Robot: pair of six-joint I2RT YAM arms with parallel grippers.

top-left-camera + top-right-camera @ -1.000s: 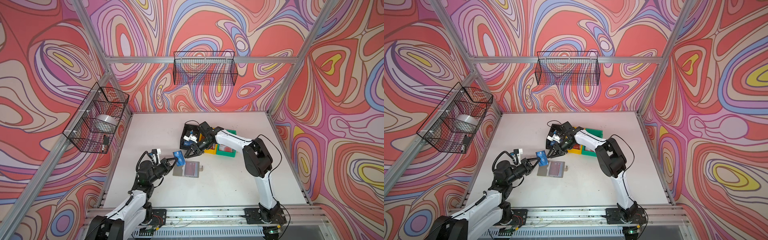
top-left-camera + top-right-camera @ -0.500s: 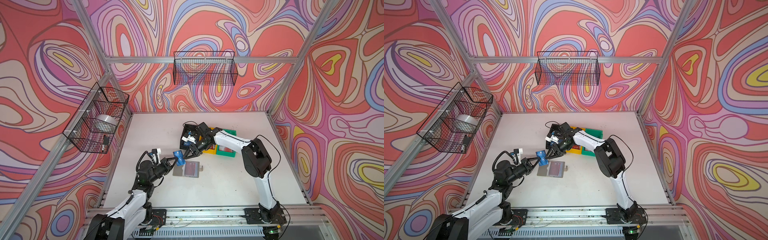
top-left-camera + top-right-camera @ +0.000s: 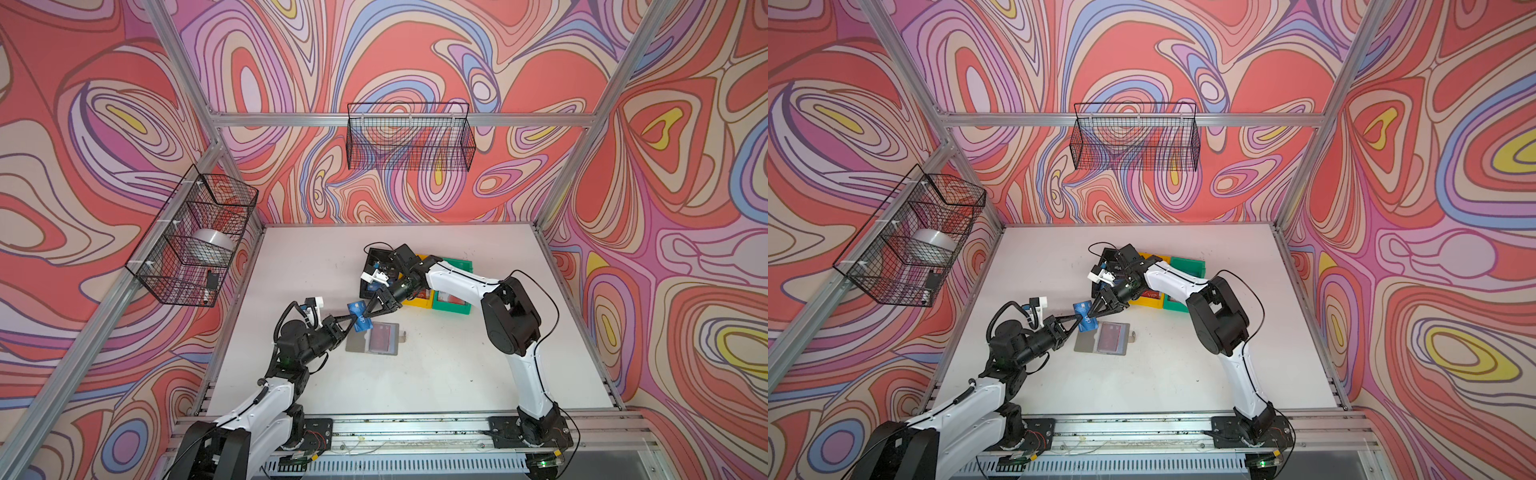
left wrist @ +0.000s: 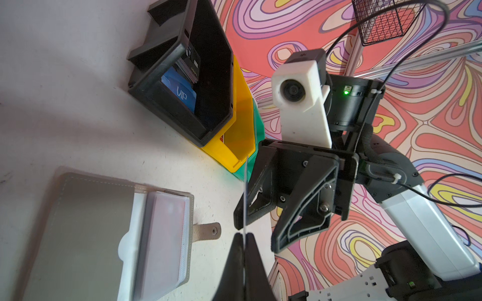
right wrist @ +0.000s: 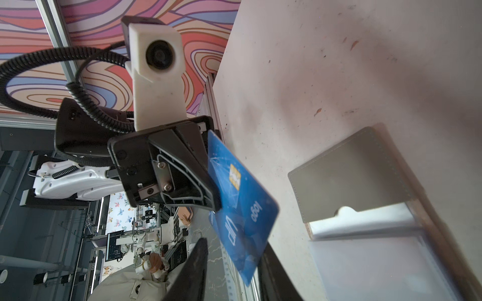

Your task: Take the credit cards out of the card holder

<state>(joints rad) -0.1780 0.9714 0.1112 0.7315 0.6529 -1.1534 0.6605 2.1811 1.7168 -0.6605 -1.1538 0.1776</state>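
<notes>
Far side: black bin (image 4: 216, 65), yellow bin (image 4: 242, 125), green bin (image 3: 457, 266) block you.
Near side: bare table (image 3: 415, 382) before the card holder (image 3: 358, 341) gives you room.

Overhead stereo pair; two close wrist views
</notes>
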